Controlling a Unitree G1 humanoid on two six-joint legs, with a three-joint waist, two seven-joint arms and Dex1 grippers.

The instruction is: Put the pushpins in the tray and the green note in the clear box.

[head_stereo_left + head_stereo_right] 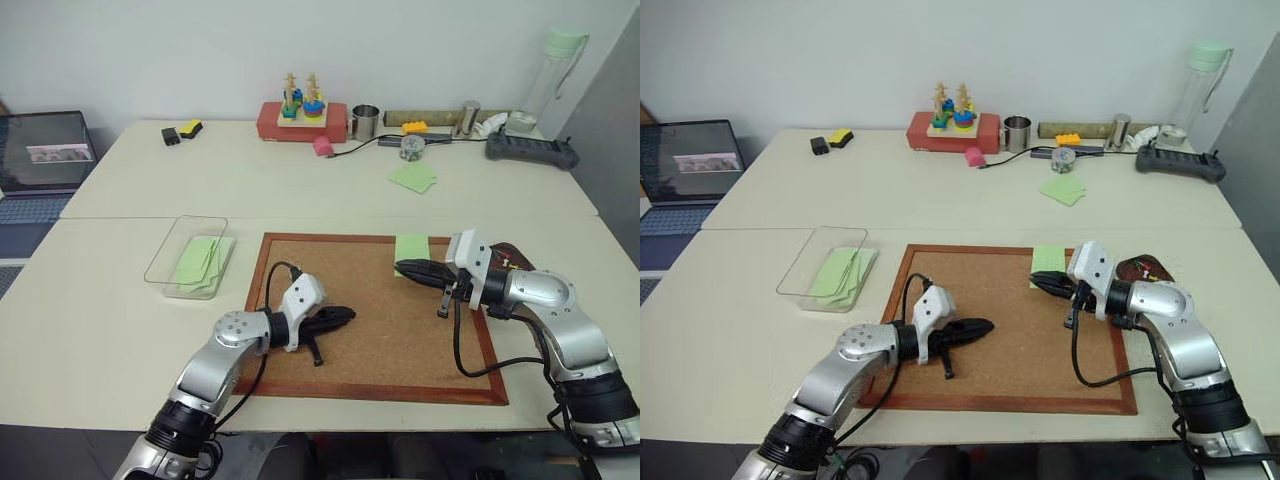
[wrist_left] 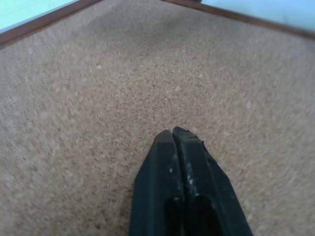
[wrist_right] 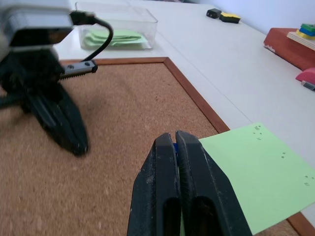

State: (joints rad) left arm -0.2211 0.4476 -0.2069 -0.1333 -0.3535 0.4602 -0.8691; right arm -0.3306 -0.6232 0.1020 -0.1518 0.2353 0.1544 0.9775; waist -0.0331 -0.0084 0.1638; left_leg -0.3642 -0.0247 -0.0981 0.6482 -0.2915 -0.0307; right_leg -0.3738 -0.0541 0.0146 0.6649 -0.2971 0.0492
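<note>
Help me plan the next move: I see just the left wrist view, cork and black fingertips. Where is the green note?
Observer: The green note is held above the corkboard's far frame, in the right gripper.
Operator: Any pins on it?
Observer: None that I can see; its far corner has small pin holes.
Operator: And the clear box?
Observer: The clear box sits on the table left of the corkboard, with pale-green sheets inside.

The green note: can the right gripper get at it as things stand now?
Yes. The right gripper is shut on the green note, holding it up off the corkboard.
</note>
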